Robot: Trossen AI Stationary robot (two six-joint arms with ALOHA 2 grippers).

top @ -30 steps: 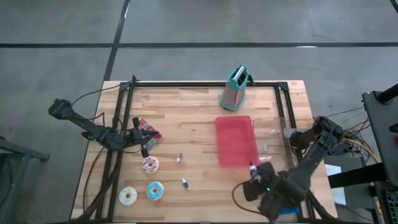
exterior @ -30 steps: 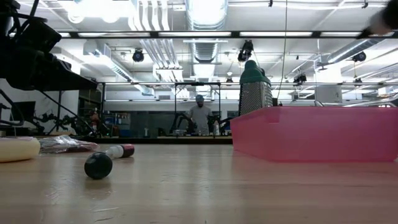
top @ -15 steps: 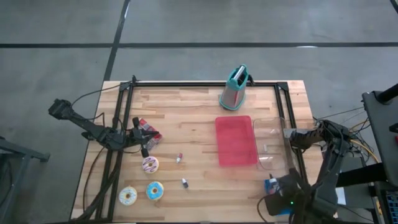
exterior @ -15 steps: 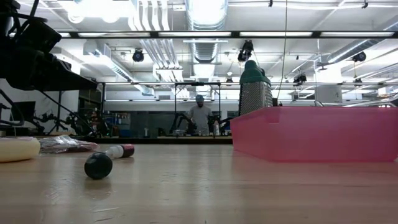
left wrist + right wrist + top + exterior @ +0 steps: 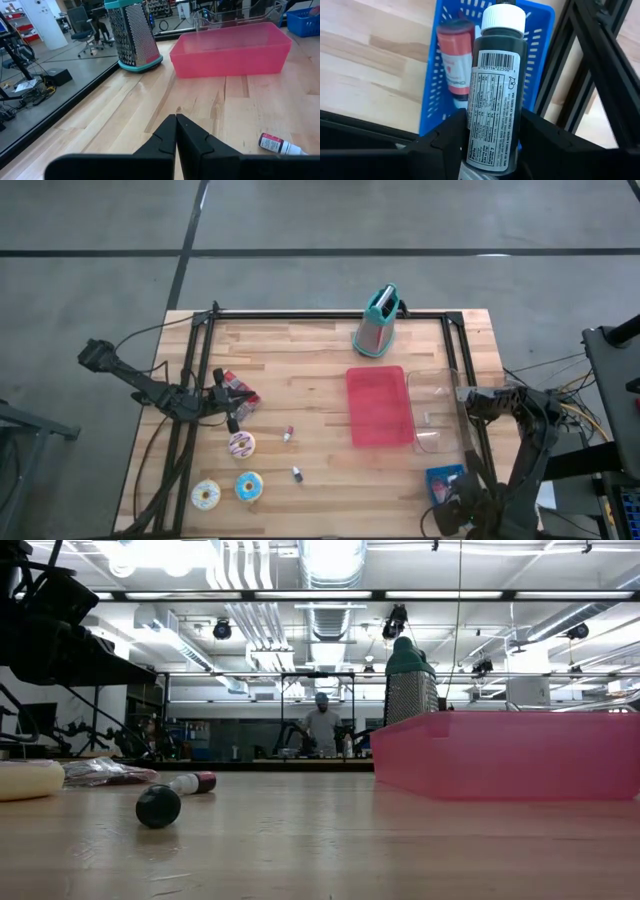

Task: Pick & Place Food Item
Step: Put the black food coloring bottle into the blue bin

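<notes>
Blue basket (image 5: 537,60) holding red bottle (image 5: 456,55), right tool (image 5: 492,135) clamping dark bottle (image 5: 496,95)

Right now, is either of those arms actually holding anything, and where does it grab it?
Yes. The right gripper holds a dark bottle with a white cap, clamped around its lower body, above a blue basket. The left gripper is shut on nothing.

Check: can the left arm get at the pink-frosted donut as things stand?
Probably yes. The left gripper is shut, holds nothing, and hovers just beside the pink-frosted donut, with a red-and-clear packet partly between them. The small bottle lies off to the side, out of the way. It would need to open first.
</notes>
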